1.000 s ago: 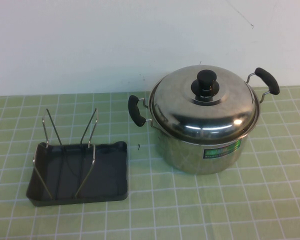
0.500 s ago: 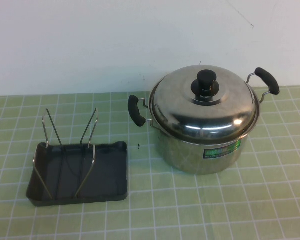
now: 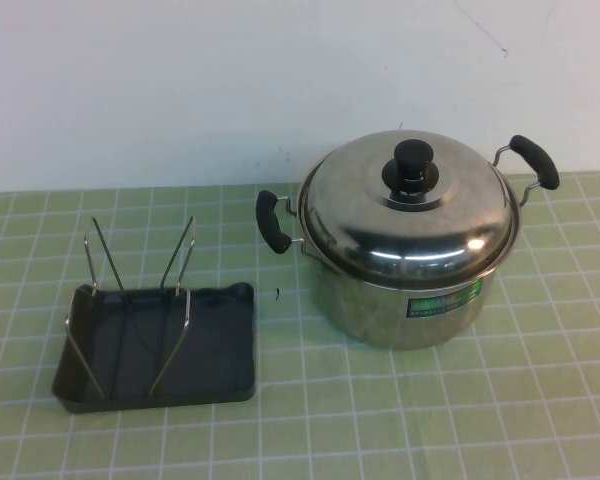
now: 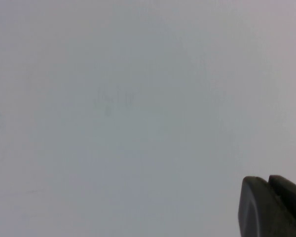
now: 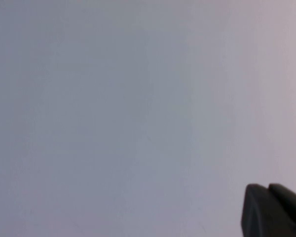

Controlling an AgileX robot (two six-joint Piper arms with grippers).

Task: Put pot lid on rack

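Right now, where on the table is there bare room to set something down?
Free: the strip in front of the rack and pot, and the far-left mat. Crowded: the narrow gap between them. Lid sits on the pot. Left gripper and right gripper face blank wall.

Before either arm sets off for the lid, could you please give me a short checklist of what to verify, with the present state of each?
1. Shiny domed steel pot lid seated on the deep steel pot: ok.
2. Its black round knob uncovered for grasping: ok.
3. Dark grey plastic rack with wire uprights holds nothing: ok.
4. Rack left of the pot, not touching it: ok.
5. Left gripper, facing a blank wall, absent from the high view, open: no, closed.
6. Right gripper, likewise: no, closed.
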